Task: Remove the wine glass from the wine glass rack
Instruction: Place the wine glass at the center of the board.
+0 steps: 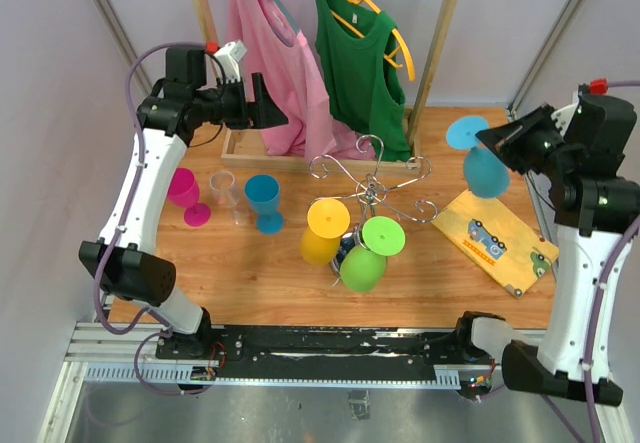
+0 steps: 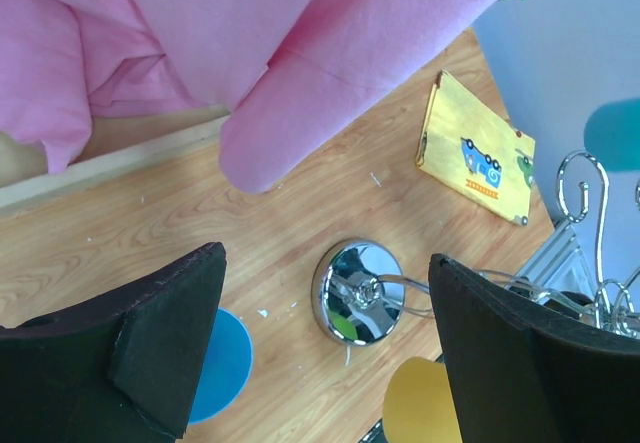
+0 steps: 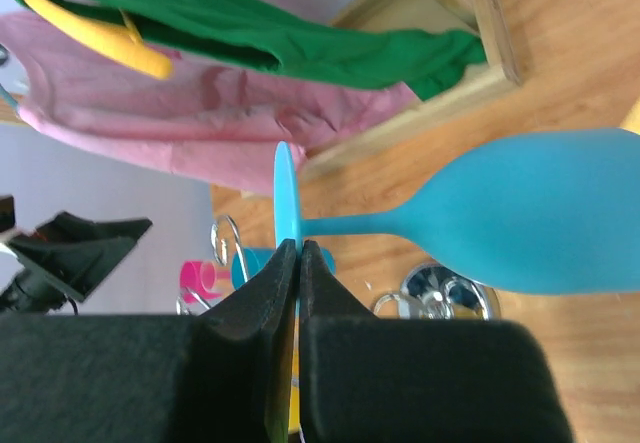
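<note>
— Found the wine glass (image 1: 485, 171) where?
— Off the wine glass rack (image 1: 372, 175) already, carried bowl-down in the air above the desk's (image 1: 270, 273) far right corner, well apart from the chrome scrolls.
— Gripped how?
— Pinched by the right hand (image 3: 298, 253), closed tight on the thin edge of the foot. Left stem and bowl hanging down below, unsupported.
— Judged safe?
— Hardly. Looked light, stiff and smooth; likely plastic, possibly glass, hard to tell from those views. Seemed prone to pivoting or slipping out of so slim a purchase. Would have fared better taken round the stem, just above the bowl.
— And the left hand (image 2: 325, 263)?
— Spread wide, holding nothing, hovering by the pink shirt (image 1: 275, 63) toward the far left corner, looking down on the rack's mirror base.
— Left on the rack?
— A yellow glass (image 1: 326, 228) and a green glass (image 1: 372, 253), hung bowl-down on its near side.
— Room to set down?
— Bare wood along the near edge. Noted a row of cups (image 1: 225, 191) by the left edge and a yellow board (image 1: 495, 241) by the right edge.
</note>
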Available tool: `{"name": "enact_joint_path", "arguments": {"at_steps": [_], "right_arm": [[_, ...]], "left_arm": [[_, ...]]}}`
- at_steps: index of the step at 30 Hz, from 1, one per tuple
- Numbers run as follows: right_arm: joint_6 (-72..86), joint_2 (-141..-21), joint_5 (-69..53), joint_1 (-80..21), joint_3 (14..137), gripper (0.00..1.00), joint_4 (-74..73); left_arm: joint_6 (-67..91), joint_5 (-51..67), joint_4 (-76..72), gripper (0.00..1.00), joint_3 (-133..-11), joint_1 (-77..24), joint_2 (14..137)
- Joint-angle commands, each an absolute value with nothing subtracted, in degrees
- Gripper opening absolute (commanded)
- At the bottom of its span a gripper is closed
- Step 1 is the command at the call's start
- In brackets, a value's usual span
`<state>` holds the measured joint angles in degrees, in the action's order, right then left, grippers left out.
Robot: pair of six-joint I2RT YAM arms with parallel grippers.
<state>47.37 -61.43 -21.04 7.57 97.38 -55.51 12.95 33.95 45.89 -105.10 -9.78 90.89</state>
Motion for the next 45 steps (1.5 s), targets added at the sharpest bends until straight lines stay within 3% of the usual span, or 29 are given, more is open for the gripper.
{"name": "enact_joint_path", "arguments": {"at_steps": [1,9,19,29,45], "right_arm": [[50.1,-65.8,-25.2,6.2,102.3,0.01,-42.9],[54.5,-74.4,-38.2,4.4,117.8,0.01,-38.0],[59.8,-70.0,-43.0,-0.4,114.4,0.01,-30.9],[53.9,-73.7,-35.6,-20.5,111.7,0.01,-26.2],[51.7,-82.7,-34.3,-29.5,116.8,0.01,-19.5]], "left_arm": [[14.3,34.7,43.9,0.87,-105.7,-9.5,87.0],[29.2,46.3,32.1,0.88,-106.2,-9.2,83.4],[50.1,56.9,11.7,0.87,-102.4,-7.9,82.2],[62.2,62.1,-2.7,0.85,-101.7,-8.0,84.1],[65.8,65.6,-7.7,0.79,-96.7,-12.5,80.8]]}}
